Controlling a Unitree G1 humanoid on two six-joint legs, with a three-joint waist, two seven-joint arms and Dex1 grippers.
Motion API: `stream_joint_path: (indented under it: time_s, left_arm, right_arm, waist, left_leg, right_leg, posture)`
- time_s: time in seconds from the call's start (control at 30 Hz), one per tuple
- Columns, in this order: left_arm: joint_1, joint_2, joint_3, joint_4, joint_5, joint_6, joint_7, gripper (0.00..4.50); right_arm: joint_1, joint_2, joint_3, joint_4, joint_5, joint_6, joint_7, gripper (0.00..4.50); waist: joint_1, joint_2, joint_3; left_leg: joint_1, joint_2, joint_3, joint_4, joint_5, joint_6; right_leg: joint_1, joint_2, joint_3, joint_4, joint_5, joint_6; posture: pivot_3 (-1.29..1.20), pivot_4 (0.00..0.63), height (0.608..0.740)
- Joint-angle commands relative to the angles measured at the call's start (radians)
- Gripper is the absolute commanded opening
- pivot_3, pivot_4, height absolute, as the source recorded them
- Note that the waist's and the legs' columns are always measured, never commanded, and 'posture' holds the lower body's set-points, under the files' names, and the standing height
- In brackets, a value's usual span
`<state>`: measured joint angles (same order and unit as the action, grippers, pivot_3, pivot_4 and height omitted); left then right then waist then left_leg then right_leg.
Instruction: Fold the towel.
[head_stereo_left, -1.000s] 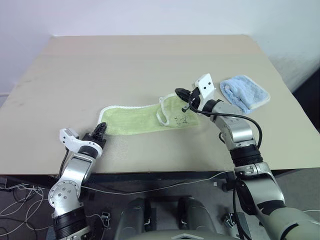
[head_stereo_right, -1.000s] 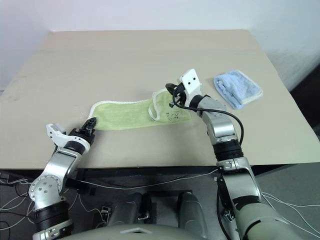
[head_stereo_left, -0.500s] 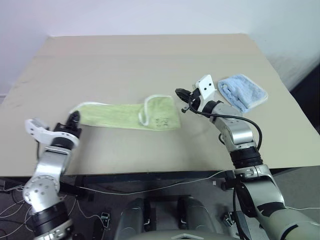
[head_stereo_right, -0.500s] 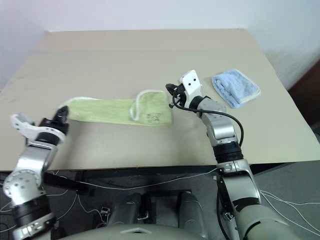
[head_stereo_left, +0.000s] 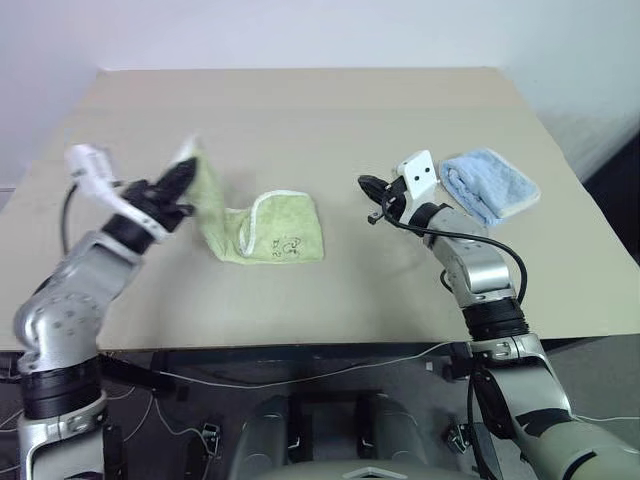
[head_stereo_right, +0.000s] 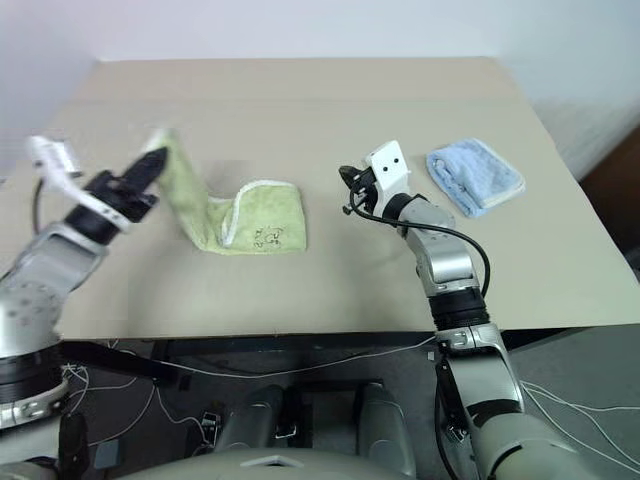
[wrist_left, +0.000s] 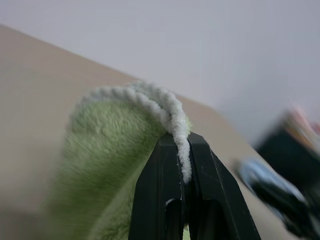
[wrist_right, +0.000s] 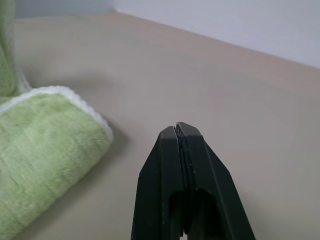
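Left gripper (head_stereo_left: 186, 172) clamps towel (head_stereo_left: 270, 228) edging, lifting end near desk's (head_stereo_left: 300, 110) left edge; rest mid-desk. Right gripper (head_stereo_left: 364, 183) clenched, empty. Risk: thin pinch slips, fold collapses.

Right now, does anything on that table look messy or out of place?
Only the towel: it lies bunched and half folded, one end pinched and lifted off the table by the left claw. The blue cloth lies loosely folded.

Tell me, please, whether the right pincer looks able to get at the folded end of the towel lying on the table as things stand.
Probably yes. The right pincer, shut and empty, points toward the towel, and bare table lies between them. The left pincer holds the towel's far end, out of the way.
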<state>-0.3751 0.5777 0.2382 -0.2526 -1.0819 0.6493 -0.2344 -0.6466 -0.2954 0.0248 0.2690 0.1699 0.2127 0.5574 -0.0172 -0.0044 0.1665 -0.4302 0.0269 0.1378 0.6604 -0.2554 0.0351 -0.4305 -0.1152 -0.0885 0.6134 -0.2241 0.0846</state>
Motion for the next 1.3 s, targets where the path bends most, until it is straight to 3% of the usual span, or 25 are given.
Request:
stream_joint_path:
  time_s: [0.03,0.3,0.47,0.57,0.83,0.93,1.03,1.07,1.13,1.3]
  left_arm:
    - [-0.063,-0.014,-0.149,-0.026,0.139,0.009,-0.066,0.05]
    - [-0.162,-0.153,-0.370,0.090,0.391,0.016,-0.094,0.05]
    - [-0.165,-0.230,-0.352,0.141,0.435,0.018,-0.095,0.05]
    - [-0.147,-0.273,-0.311,0.123,0.404,0.038,-0.104,0.77]
    - [-0.079,-0.272,-0.190,0.021,0.310,0.107,-0.136,3.58]
    - [-0.056,-0.261,-0.059,0.006,0.243,0.100,-0.119,4.46]
    - [-0.047,-0.221,0.004,0.045,0.288,0.073,-0.087,4.46]
    - [-0.046,-0.209,0.014,0.070,0.316,0.055,-0.080,4.27]
    - [-0.046,-0.193,0.019,0.103,0.356,0.022,-0.086,3.78]
    - [-0.044,-0.174,-0.034,0.160,0.437,-0.031,-0.159,2.03]
  right_arm:
    - [0.012,-0.006,-0.024,-0.073,0.006,0.000,-0.021,0.00]
    - [0.067,-0.022,-0.037,-0.155,0.004,0.031,-0.062,0.00]
    - [0.085,-0.029,-0.043,-0.193,0.011,0.053,-0.072,0.00]
    - [0.090,-0.030,-0.045,-0.199,0.015,0.063,-0.075,0.00]
    - [0.069,-0.017,-0.030,-0.193,0.020,0.073,-0.064,0.00]
    - [0.051,0.000,-0.015,-0.188,0.028,0.075,-0.048,0.00]
    - [0.026,0.030,-0.004,-0.187,0.048,0.084,-0.027,0.00]
    - [0.015,0.047,0.004,-0.187,0.056,0.092,-0.019,0.00]
    - [-0.003,0.078,0.021,-0.183,0.068,0.106,-0.005,0.00]
    - [-0.038,0.170,0.068,-0.124,0.089,0.137,0.027,0.00]
  waist:
    - [-0.001,0.000,0.000]
    - [0.001,0.000,0.001]
    - [0.003,0.000,0.001]
    - [0.002,0.000,0.001]
    - [0.001,0.000,0.001]
    - [0.001,0.000,0.001]
    - [0.000,0.000,0.001]
    - [0.000,0.000,0.001]
    - [0.000,0.000,0.001]
    - [0.005,0.000,0.001]
  left_leg:
    - [0.000,0.000,0.000,0.000,0.000,0.000]
    - [0.000,0.001,0.000,0.000,0.002,0.002]
    - [0.000,0.001,0.000,0.000,0.003,0.003]
    - [0.000,0.001,0.000,0.001,0.002,0.003]
    - [0.000,0.002,0.000,0.001,0.003,0.003]
    - [0.000,0.002,0.000,0.001,0.002,0.003]
    - [0.000,0.002,-0.001,0.001,0.002,0.003]
    - [0.000,0.002,-0.001,0.001,0.002,0.003]
    - [0.000,0.002,0.000,0.001,0.002,0.003]
    - [0.000,0.002,0.000,0.001,0.002,0.003]
  right_leg:
    - [0.000,0.000,0.000,0.000,0.000,0.000]
    - [0.000,0.002,0.001,0.000,0.000,0.000]
    - [0.000,0.002,0.001,0.000,0.000,0.001]
    - [0.000,0.002,0.001,0.000,0.000,0.001]
    - [0.000,0.002,0.001,0.001,0.000,0.001]
    - [0.000,0.002,0.001,0.001,0.000,0.001]
    - [0.000,0.002,0.001,0.001,0.000,0.001]
    - [0.000,0.002,0.001,0.001,0.000,0.001]
    - [0.000,0.002,0.001,0.001,0.000,0.001]
    - [0.000,0.002,0.000,0.001,0.000,0.001]
  posture:
    - [0.00,0.150,0.740]
    - [0.00,0.150,0.740]
    - [0.00,0.150,0.740]
    - [0.00,0.150,0.740]
    - [0.00,0.150,0.740]
    - [0.00,0.150,0.740]
    - [0.00,0.150,0.740]
    - [0.00,0.150,0.740]
    - [0.00,0.150,0.740]
    - [0.00,0.150,0.740]
